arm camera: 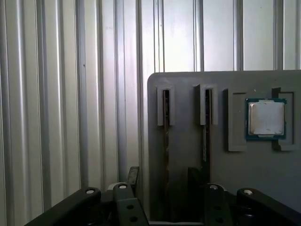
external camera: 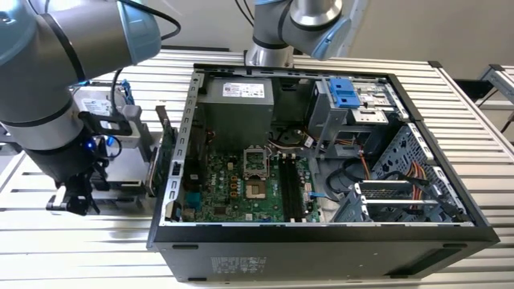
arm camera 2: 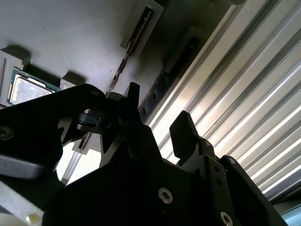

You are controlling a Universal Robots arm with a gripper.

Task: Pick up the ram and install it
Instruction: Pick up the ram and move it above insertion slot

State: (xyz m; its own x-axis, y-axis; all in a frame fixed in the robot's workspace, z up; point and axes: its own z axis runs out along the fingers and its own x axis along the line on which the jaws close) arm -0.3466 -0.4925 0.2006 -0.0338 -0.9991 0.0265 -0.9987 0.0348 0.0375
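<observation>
A grey holder tray (arm camera: pixel 188 94) carries two slim dark ram strips standing edge-on in narrow slots. One ram (arm camera: pixel 165 136) runs straight toward the gap between my fingers, and the other ram (arm camera: pixel 205 134) lies just outside one finger. My gripper (arm camera: pixel 164 178) is open, with one black fingertip on each side of the nearer ram's line. In the second wrist view the same ram (arm camera 2: pixel 164 80) shows between the spread fingertips of the gripper (arm camera 2: pixel 158 117). In the exterior view the gripper (external camera: pixel 71 201) hangs low beside the open computer case (external camera: pixel 321 241), at the exterior view's left.
A square silver processor (arm camera: pixel 266 117) sits in a pocket of the same tray. The case holds a green motherboard (external camera: pixel 241 192) with dark memory slots (external camera: pixel 291 186). A silver hard drive (external camera: pixel 95 107) and an upright board (external camera: pixel 163 153) stand between arm and case. The table (external camera: pixel 80 253) is ribbed metal.
</observation>
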